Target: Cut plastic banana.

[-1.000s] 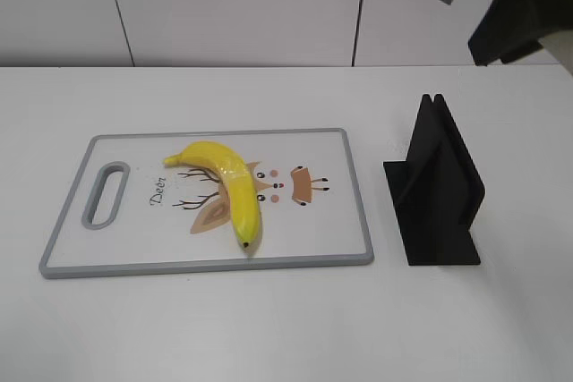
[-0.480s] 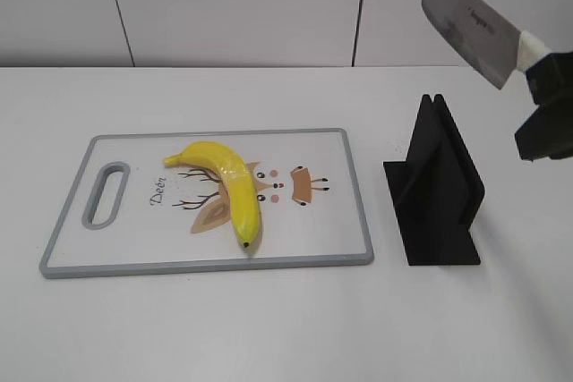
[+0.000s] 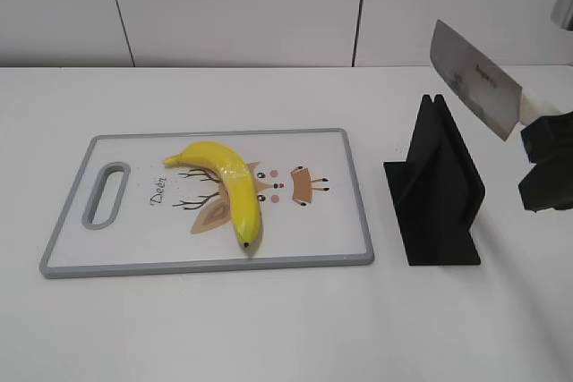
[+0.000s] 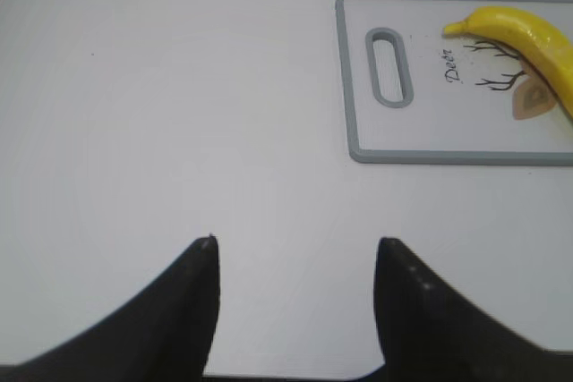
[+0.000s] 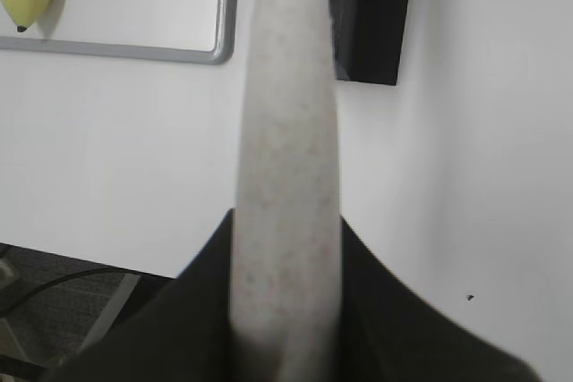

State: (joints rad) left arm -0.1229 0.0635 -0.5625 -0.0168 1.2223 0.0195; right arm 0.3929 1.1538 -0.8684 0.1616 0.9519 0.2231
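The word "Deer" is printed in dark script on the board (image 3: 349, 185), beside the handle slot and left of the cartoon deer; it is read in the exterior view and again in the left wrist view (image 4: 345, 78), where it runs sideways. A small dark brand mark is seen on the knife (image 3: 476, 87) blade near the handle, too small to be read

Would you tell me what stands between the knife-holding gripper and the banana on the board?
In the exterior view, the black knife stand stands on the table between the right gripper and the plastic banana.
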